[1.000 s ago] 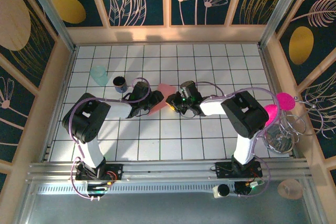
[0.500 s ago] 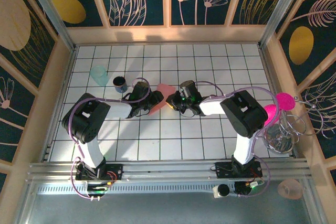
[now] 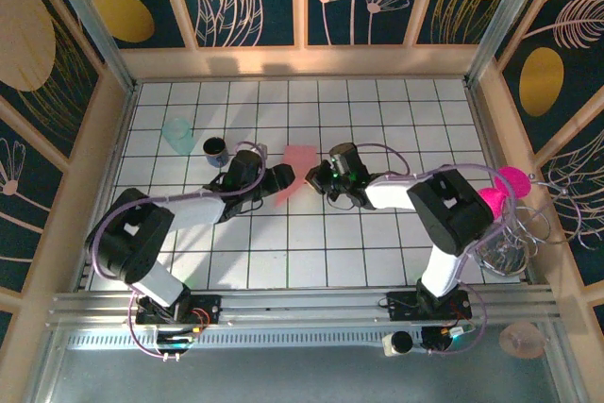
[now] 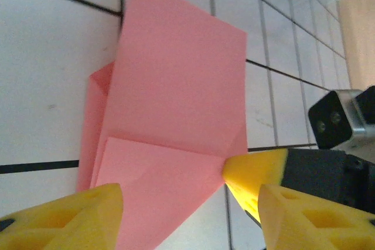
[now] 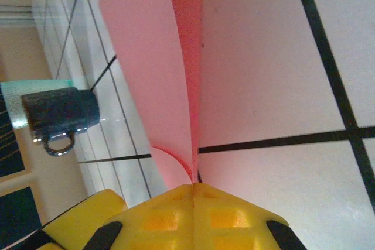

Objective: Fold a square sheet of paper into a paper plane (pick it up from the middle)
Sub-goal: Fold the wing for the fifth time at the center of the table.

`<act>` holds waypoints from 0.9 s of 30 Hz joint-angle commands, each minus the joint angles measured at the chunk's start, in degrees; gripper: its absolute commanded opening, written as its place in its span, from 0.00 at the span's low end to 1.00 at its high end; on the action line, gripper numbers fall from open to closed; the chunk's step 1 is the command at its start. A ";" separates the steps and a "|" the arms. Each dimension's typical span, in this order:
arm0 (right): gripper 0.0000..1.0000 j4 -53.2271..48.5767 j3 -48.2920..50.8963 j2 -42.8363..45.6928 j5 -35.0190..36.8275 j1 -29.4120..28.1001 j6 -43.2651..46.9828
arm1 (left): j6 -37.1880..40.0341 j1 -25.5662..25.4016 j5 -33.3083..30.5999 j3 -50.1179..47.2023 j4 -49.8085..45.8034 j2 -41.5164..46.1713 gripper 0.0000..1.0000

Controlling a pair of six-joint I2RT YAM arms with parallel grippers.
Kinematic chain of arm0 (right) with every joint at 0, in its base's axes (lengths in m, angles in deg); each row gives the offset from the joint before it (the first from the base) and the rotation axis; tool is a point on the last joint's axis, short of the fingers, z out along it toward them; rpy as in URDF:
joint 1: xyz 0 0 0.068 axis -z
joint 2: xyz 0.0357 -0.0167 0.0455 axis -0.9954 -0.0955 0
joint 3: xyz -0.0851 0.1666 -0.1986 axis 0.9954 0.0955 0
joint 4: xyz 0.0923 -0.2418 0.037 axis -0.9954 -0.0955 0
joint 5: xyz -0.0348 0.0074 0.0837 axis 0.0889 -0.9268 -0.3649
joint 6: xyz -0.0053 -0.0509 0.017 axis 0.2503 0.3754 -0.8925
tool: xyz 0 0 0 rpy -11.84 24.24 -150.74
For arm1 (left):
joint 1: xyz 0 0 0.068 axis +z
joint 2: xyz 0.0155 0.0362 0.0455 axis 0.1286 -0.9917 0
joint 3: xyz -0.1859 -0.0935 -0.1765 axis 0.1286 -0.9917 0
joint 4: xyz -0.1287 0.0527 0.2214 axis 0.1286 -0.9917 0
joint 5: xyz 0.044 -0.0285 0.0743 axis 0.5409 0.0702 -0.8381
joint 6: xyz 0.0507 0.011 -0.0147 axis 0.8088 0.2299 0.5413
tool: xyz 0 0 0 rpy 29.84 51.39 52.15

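While both arms reach low and inward, wrists facing each other, the right gripper (image 5: 193,187) pinches an edge of the folded pink paper (image 4: 176,98) just ahead of its fingertips; the left gripper (image 4: 190,218) stands spread, the paper beyond its fingertips.

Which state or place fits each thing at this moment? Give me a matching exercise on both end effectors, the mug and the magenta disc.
Things:
1. left end effector
2. right end effector
3. dark mug
4. magenta disc

States or places:
A. beside the teal cup, on the left part of the tiles
B. shut on the edge of the pink paper
C. by the table's right edge
D. open and empty, near the pink paper

Pairs: 1-D, 2-B, 3-A, 4-C
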 commanded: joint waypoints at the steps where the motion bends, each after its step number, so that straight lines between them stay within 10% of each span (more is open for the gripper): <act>1: 0.00 -2.31 2.51 4.23 1.88 1.10 -0.10 | 9.80 -3.80 -4.91 0.66 -1.66 1.97 0.67; 27: 0.00 -6.97 7.44 14.06 -2.43 4.51 -6.01 | 44.62 -13.78 -9.61 -2.62 17.31 -7.09 0.55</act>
